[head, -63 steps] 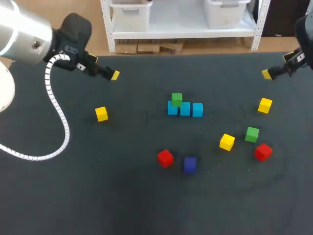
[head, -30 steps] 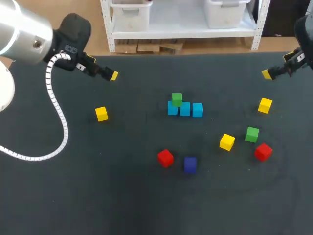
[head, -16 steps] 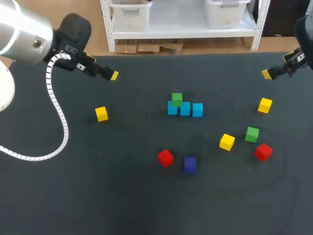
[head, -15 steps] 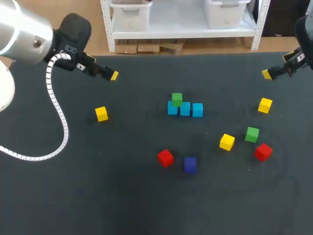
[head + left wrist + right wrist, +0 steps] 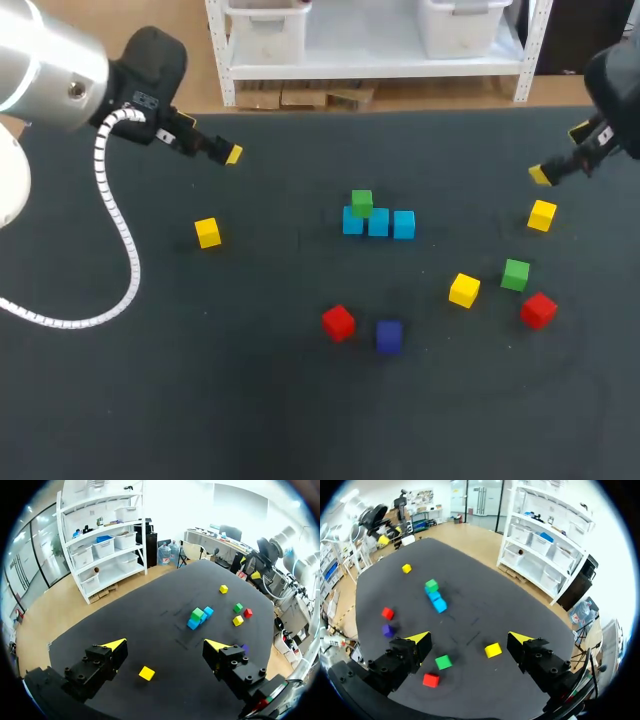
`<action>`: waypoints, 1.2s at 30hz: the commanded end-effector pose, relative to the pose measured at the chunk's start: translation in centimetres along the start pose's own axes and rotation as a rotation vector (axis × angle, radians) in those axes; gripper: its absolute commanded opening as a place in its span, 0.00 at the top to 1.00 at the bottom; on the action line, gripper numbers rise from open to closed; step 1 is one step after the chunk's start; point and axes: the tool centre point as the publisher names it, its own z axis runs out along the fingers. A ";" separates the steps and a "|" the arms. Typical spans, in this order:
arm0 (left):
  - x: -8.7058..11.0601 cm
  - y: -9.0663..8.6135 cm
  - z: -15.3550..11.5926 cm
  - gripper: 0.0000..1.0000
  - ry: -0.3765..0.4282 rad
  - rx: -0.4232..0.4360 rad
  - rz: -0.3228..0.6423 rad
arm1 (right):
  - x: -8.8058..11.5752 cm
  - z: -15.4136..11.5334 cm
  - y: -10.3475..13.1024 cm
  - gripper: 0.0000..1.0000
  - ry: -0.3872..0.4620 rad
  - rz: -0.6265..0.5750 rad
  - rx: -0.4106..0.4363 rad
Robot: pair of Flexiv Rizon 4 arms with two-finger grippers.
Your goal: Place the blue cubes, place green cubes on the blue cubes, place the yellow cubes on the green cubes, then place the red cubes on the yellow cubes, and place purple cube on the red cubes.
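Observation:
Three blue cubes [image 5: 378,222] stand in a row at the table's middle, with a green cube [image 5: 362,203] on the leftmost one. Loose on the dark mat are yellow cubes [image 5: 207,232] [image 5: 542,215] [image 5: 464,290], a green cube [image 5: 516,274], red cubes [image 5: 338,322] [image 5: 538,310] and a purple cube [image 5: 389,336]. My left gripper [image 5: 234,154] [image 5: 166,645] hangs open and empty over the far left, a yellow cube [image 5: 147,673] below it. My right gripper [image 5: 541,175] [image 5: 469,638] is open and empty at the far right, above a yellow cube [image 5: 493,650] and a green cube [image 5: 443,661].
The dark mat [image 5: 200,380] covers the whole table. Its far edge runs just behind both grippers. Wide bare stretches lie at the front and left.
My right gripper has dropped a little and shifted inward, toward the yellow cube at the far right. The left arm and all cubes are as before.

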 end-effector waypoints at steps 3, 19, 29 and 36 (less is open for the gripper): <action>0.0 0.1 0.0 0.00 -0.001 0.001 0.000 | 1.7 -2.3 2.5 0.00 0.023 -0.052 -0.019; 0.0 0.1 0.0 0.00 -0.001 0.001 0.000 | 3.4 0.3 4.6 0.00 0.199 -0.325 -0.193; 0.0 0.1 0.0 0.00 -0.001 0.001 0.000 | 4.6 5.0 5.8 0.00 0.319 -0.465 -0.286; 0.0 0.1 0.0 0.00 -0.001 0.001 0.000 | 6.2 6.2 6.8 0.00 0.371 -0.476 -0.333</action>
